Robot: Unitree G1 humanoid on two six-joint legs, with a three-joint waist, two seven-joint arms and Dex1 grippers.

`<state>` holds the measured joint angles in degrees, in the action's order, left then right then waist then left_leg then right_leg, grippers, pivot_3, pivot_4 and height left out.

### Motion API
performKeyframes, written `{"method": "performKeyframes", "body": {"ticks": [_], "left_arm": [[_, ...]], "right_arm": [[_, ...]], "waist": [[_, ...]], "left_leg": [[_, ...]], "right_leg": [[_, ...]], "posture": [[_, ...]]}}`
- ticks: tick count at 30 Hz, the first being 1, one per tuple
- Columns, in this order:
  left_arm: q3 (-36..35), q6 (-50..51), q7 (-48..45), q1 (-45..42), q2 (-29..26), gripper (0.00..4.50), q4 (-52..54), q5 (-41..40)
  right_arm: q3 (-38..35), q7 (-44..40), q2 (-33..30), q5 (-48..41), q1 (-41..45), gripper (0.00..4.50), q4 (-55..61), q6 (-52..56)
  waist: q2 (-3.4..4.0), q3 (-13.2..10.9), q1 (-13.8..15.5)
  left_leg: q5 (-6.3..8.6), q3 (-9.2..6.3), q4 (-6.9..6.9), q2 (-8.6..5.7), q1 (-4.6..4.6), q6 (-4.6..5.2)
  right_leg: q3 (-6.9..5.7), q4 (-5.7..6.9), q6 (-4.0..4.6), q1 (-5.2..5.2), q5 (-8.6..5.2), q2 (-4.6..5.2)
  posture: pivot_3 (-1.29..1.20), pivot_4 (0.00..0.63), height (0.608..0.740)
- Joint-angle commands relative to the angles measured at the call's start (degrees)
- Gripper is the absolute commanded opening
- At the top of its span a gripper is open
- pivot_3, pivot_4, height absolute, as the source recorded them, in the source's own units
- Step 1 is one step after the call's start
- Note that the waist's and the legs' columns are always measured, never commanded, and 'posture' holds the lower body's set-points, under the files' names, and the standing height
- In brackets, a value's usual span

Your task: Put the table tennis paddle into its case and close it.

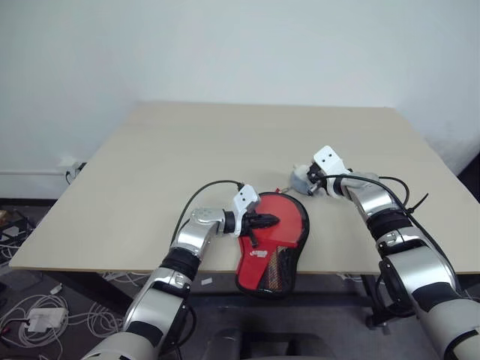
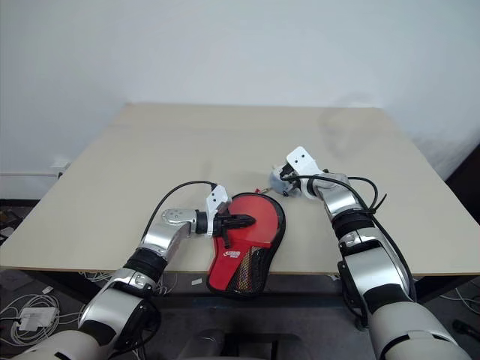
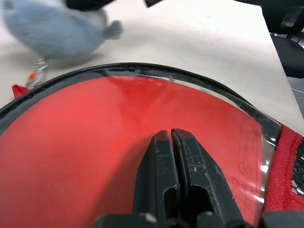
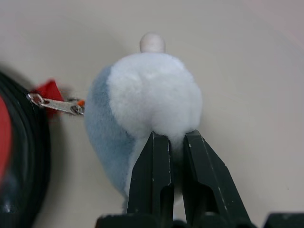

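item 1: flat table tennis paddle with round red rubber face and short wood handle. lies inside its case at the near edge of the tabletop, handle end hanging over the edge toward the robot.

item 2: paddle-shaped case, black-trimmed, with clear cover, red fabric and black mesh at the handle end. zip appears only part closed around the head; the left wrist view shows zip teeth along the rim.

item 3: small pale grey-white plush lump, a charm joined by a metal zip pull and red tab to the case rim. held by the right claw a little above the tabletop, just beside the case, on its right.

item 4: pale beige tabletop.

item 5: left claw, fingers pressed together, tips resting on the case's cover over the red face, apparently pinning it.

item 6: right claw, nearly closed, pinching the plush lump at its near side.

handling, judged: paddle stiff, light, rubber face grippy and easily marked; best taken by the handle. case soft and limp, cover slick; needs holding down while the zip runs. plush squashes and may slip; the metal pull is the firmer hold.
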<state>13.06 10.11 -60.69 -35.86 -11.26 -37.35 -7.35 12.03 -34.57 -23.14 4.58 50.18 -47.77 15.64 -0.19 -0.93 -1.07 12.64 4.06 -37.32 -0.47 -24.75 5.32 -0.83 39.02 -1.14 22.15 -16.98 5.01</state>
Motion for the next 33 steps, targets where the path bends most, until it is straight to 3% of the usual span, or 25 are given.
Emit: {"method": "performKeyframes", "body": {"ticks": [1,19,33], "left_arm": [[1.32,1.1,-0.68,0.81,-0.29,0.0,-1.87,1.61],[1.39,0.48,-1.06,-0.29,0.3,0.0,-3.18,1.9],[1.46,0.69,-1.23,-1.05,0.69,0.0,-3.83,2.06]], "right_arm": [[-2.9,-2.39,-6.4,-0.05,-2.45,0.01,8.14,2.8],[-5.46,-24.49,-24.15,-9.73,-21.9,0.01,45.1,14.23],[-7.63,-39.81,-33.27,-20.63,-32.44,0.01,60.0,10.85]], "waist": [[0.05,0.0,0.27],[0.19,0.02,0.56],[0.16,0.0,1.26]], "left_leg": [[0.02,-0.01,-0.02,0.0,0.0,0.03],[0.14,-0.1,-0.13,0.0,0.0,0.23],[0.27,-0.11,-0.35,0.0,0.0,0.43]], "right_leg": [[-0.02,-0.01,0.0,-0.02,0.0,0.02],[-0.08,-0.16,0.0,-0.16,0.0,0.16],[-0.08,-0.25,0.0,-0.27,-0.01,0.16]], "posture": [[0.0,0.0,0.707],[0.0,0.0,0.707],[0.0,0.0,0.707]]}}
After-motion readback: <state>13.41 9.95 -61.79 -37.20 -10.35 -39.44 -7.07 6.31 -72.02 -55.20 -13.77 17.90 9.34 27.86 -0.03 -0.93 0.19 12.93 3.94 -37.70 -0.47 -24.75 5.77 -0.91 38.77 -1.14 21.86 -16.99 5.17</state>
